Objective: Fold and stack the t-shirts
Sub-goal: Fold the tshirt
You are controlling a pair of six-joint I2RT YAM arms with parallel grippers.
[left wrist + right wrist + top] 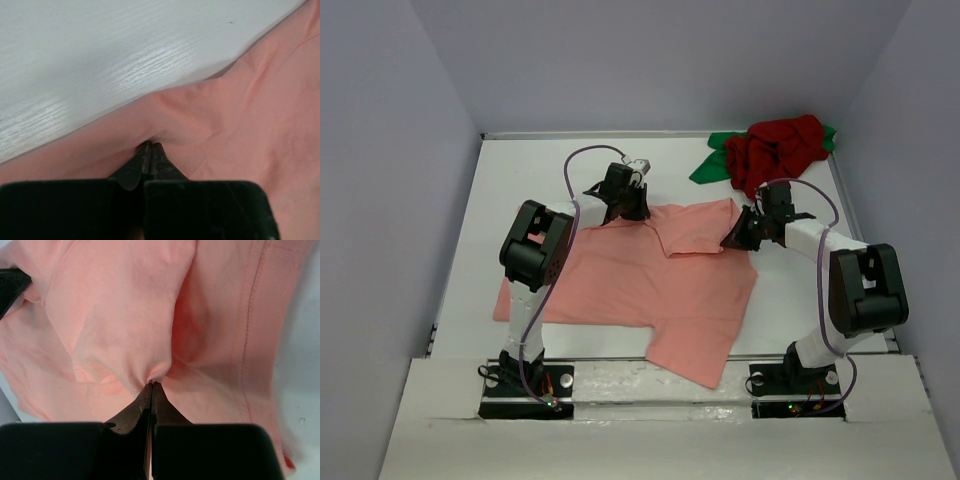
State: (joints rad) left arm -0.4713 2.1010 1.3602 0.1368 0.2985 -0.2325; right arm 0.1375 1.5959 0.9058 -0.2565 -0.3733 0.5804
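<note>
The salmon-pink t-shirt (650, 290) is lying spread across the middle of the white desk (520, 170), one end hanging toward the near edge. The left tool (148, 150) is pressing its fingertips together on a pinch of the shirt's far edge. The right tool (151, 387) is likewise clamping a small peak of pink cloth beside a stitched hem, on the shirt's right side. The step in hand is probably the first fold of this shirt, with both grips set.

The next move is likely calling for both tools to be opening and letting go of the cloth, without carrying it across the body.

The dark red t-shirt (775, 150) is sitting crumpled in the far right corner, on top of the green t-shirt (712, 168); both are waiting unfolded. The desk is showing a pale wood grain, and plain grey-lilac walls (670, 60) are enclosing it on three sides.
</note>
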